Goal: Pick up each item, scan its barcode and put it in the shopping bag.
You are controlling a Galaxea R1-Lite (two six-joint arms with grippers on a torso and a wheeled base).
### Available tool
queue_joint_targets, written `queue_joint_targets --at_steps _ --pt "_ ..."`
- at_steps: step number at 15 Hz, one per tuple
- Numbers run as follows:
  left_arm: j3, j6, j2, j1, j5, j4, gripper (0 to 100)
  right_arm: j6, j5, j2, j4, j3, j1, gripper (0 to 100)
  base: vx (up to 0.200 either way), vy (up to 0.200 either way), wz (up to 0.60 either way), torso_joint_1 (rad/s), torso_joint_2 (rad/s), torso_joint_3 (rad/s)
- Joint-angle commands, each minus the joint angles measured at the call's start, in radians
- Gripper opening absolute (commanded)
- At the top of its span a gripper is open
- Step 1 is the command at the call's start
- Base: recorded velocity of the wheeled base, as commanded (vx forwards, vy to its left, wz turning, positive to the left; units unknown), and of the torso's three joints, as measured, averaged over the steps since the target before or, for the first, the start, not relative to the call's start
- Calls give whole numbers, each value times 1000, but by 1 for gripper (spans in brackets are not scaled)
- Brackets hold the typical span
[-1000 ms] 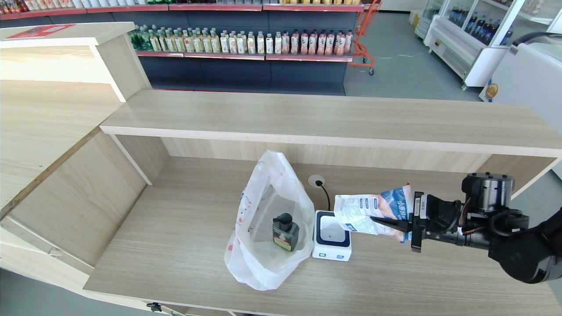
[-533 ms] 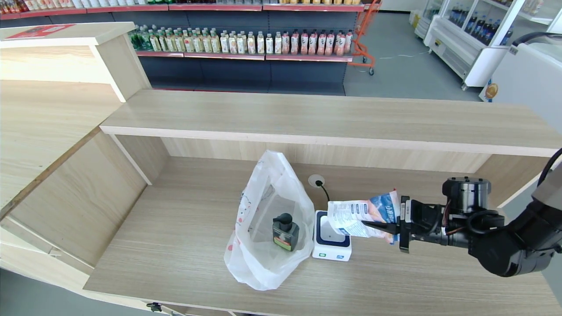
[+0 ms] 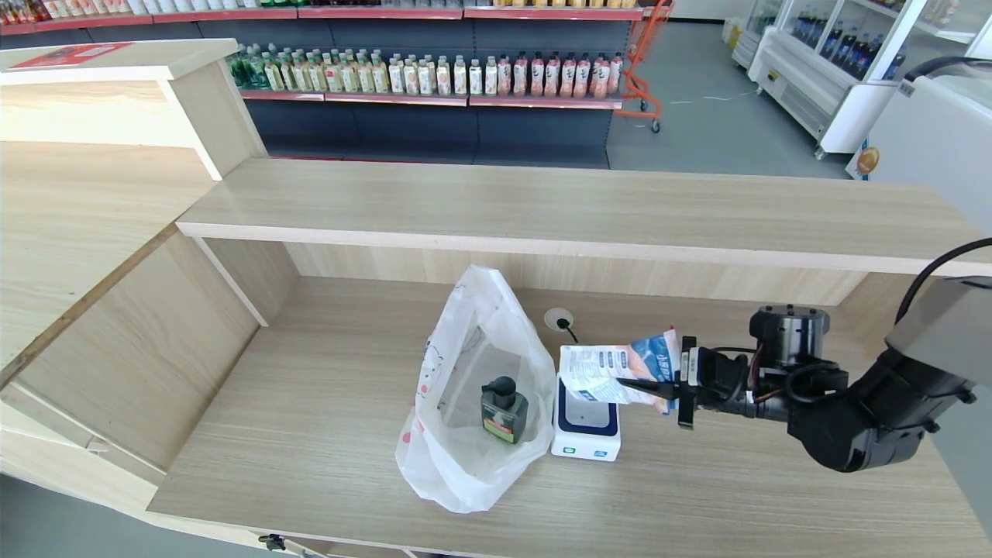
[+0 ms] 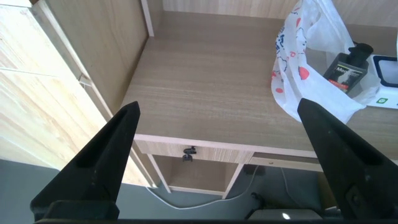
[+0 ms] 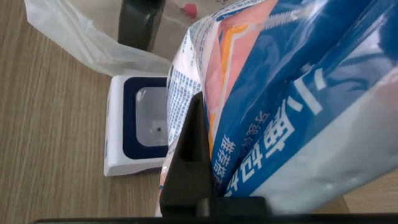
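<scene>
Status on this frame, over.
Right gripper shut on dental floss packet, above scanner. Left gripper open, away from items. Bottle already in shopping bag. Nothing blocking.

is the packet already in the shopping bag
No, the right gripper holds the packet above the scanner, beside the shopping bag.

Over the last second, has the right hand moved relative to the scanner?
Yes. The right hand, shut on the dental floss packet, has travelled to the robot's left, toward the scanner; the packet now hangs over the scanner's window.
</scene>
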Motion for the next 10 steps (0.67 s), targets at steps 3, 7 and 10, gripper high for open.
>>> queue_joint_targets --at_steps 3,7,10 --pt "0 0 0 0 0 0 100 1 10 51 -35 -16 14 0 0 0 0 0 0 0" --pt "0 0 0 0 0 0 100 10 10 40 -35 -19 14 0 0 0 0 0 0 0" --pt "0 0 0 0 0 0 100 30 10 28 -37 -17 14 0 0 0 0 0 0 0"
